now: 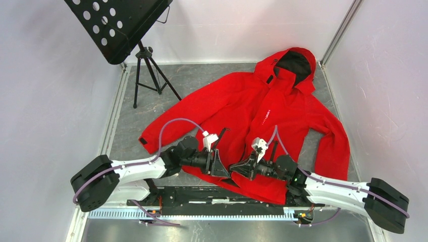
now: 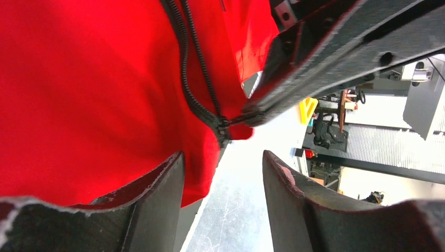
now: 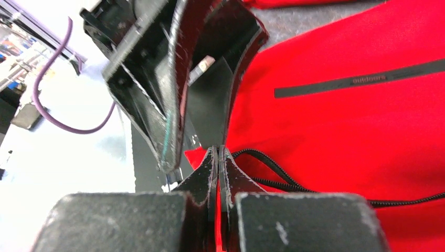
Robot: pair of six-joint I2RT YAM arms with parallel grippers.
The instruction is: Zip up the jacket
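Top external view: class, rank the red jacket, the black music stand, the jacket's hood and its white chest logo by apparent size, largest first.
1. jacket
2. music stand, though it is likely nearer the camera, which inflates it
3. hood
4. chest logo

1. jacket [image 1: 282, 116]: plain bright red all over.
2. hood lining [image 1: 295, 63]: black.
3. front zip [image 2: 183, 68]: black, finely ridged teeth.
4. pocket strip [image 3: 362, 81]: near-black band with faint dark red lettering.
5. chest logo [image 1: 266, 117]: small and white.
6. left gripper [image 2: 223, 155] and right gripper [image 3: 218, 155]: black fingers, their edges scuffed pale grey.
7. arms [image 1: 136, 169]: white shells with black joints and black bases.
8. cables [image 1: 171, 123]: purple.
9. stand [image 1: 113, 25]: black, its tray dotted with rows of round holes.
10. table [image 1: 202, 80]: mottled grey.
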